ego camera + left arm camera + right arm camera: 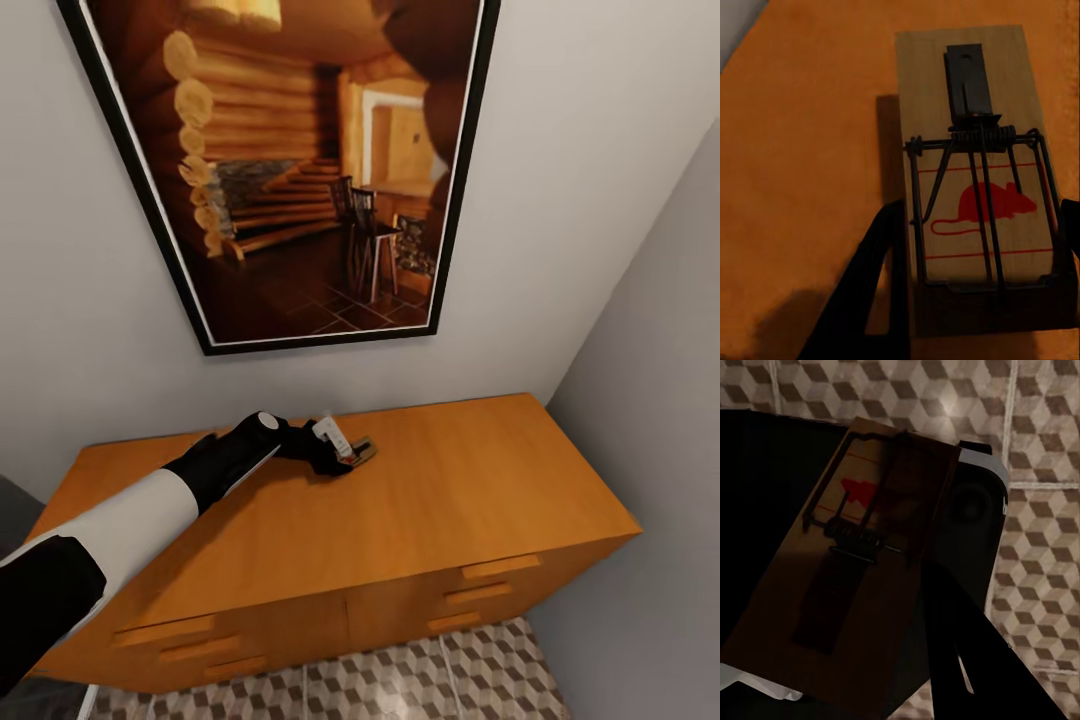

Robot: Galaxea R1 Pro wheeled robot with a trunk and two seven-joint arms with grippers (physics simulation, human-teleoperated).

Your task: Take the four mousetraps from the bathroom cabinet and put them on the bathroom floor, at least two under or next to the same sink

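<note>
A tan mousetrap (358, 450) with a red mouse mark is held just above the flat top of the orange-brown cabinet (480, 490), near the wall. My left gripper (340, 455) holds it. In the left wrist view its dark fingers (885, 277) hug both long sides of that mousetrap (975, 150), shut on its near end. My right gripper (907, 607) is shut on a second mousetrap (862, 585), held in shadow above the cube-patterned bathroom floor (1042, 532). One dark finger (952, 652) presses against its side edge. The bathroom sink is out of view.
A large framed picture (300, 170) hangs on the wall above the cabinet. A grey side wall (660, 400) closes in at the right of the cabinet. Cube-pattern tiles (400, 680) run along the floor below its drawer fronts. A dark rounded body with a pale rim (979, 495) sits under the right gripper.
</note>
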